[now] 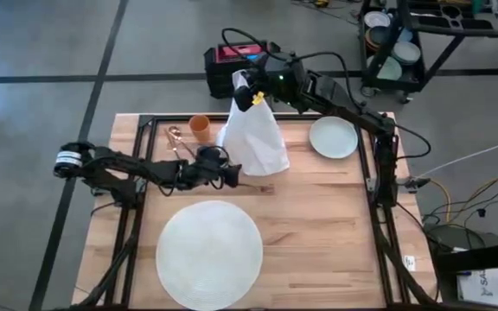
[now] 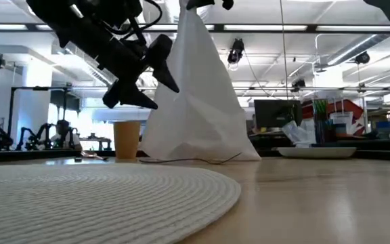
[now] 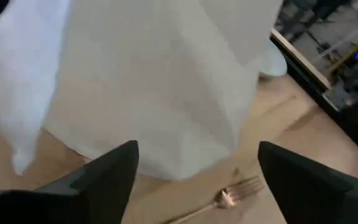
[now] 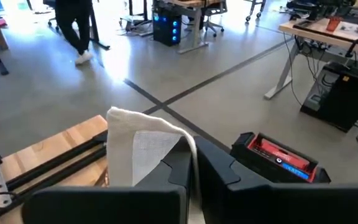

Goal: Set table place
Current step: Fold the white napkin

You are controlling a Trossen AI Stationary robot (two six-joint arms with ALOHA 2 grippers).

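Left gripper [image 1: 234, 179]: dark two-finger gripper at centre-left of the high view, fingers spread apart with nothing between them, held above the table just beside the lower edge of the cloth; in the low view it hangs at upper left [image 2: 144, 81].
Round white woven mat [image 1: 209, 254]: the place, lying flat at lower centre-left of the high view, nothing on it; it fills the lower left of the low view [image 2: 100, 196].
Copper-coloured fork [image 3: 229, 198]: on the wood at bottom centre of the left wrist view, between the spread fingers; a pinkish utensil [image 1: 176, 138] also lies left of the cup in the high view.
Orange paper cup [image 1: 200, 128]: upright, upper centre-left of the high view, near the table's far rail.
White cloth napkin [image 1: 254, 134]: hanging like a tent at upper centre, its hem resting on the wood.
Right gripper [image 1: 251, 93]: top centre of the high view, fingers pressed together on the napkin's top edge [image 4: 143, 144].
Light-wood butcher-block table [image 1: 335, 225]: black rail around it.
Pale grey-green round plate [image 1: 333, 137]: upper right of centre, well apart from the mat.
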